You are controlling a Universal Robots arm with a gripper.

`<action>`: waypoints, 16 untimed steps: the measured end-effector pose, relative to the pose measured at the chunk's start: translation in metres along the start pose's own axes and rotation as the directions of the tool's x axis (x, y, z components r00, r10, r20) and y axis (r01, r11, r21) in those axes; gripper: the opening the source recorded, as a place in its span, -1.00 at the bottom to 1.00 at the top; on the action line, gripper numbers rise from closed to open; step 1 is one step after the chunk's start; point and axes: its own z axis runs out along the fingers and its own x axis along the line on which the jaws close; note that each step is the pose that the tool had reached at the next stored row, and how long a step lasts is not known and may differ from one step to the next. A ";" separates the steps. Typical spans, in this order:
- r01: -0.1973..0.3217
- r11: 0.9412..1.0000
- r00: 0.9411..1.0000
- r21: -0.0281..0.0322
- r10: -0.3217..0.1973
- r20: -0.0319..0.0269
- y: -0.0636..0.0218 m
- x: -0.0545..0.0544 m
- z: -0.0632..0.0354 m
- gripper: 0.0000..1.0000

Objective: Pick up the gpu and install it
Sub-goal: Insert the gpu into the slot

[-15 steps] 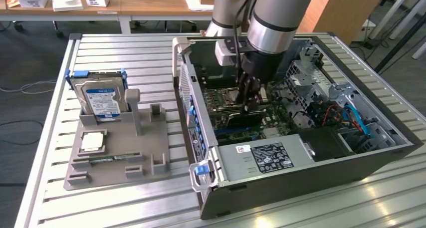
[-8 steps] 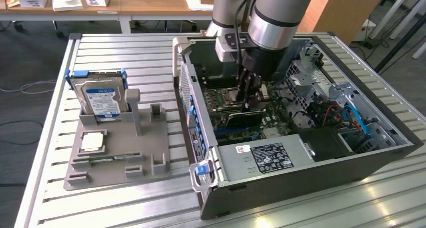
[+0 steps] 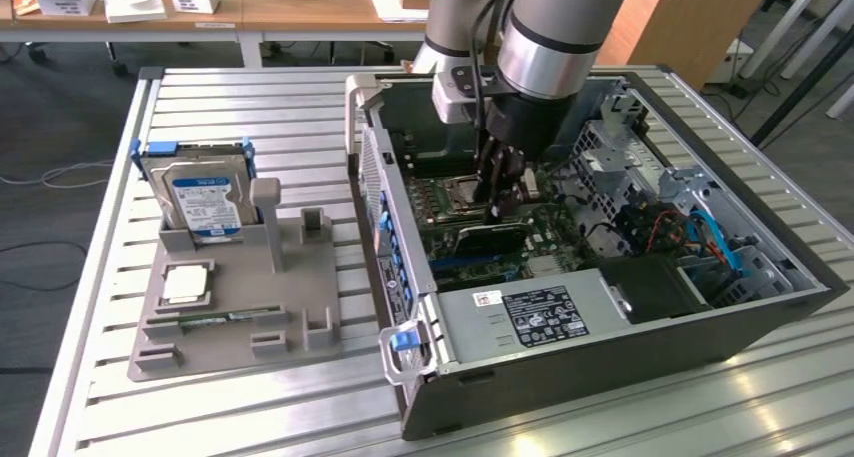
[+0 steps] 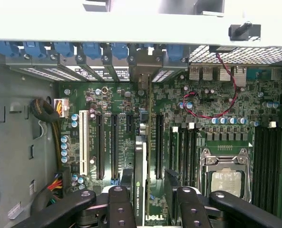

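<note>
The gpu [image 4: 140, 180] is a thin dark card seen edge-on, standing upright in a motherboard slot with its metal bracket against the rear slot openings of the PC case [image 3: 400, 277]. My gripper [image 4: 154, 190] is open, one black finger [image 4: 119, 204] on each side of the card with a gap to it. In the exterior view the gripper [image 3: 501, 215] reaches down into the open case, just above the gpu [image 3: 487, 239] on the green motherboard [image 4: 126, 128].
A grey parts holder [image 3: 227, 317] on the exterior view's left carries the blue-labelled hard drive [image 3: 200, 197], a processor chip and a memory stick. The CPU socket [image 4: 225, 183], cables and the power supply [image 3: 527, 317] crowd the case around the card.
</note>
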 end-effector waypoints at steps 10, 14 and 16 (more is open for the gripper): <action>0.000 1.000 1.000 0.000 0.000 0.000 0.0001 0.000 -0.0083 -0.18; 0.000 1.000 1.000 0.000 0.000 0.000 0.0001 0.000 -0.0102 -0.18; 0.000 1.000 1.000 0.000 0.000 0.000 0.0001 0.000 -0.0107 -0.18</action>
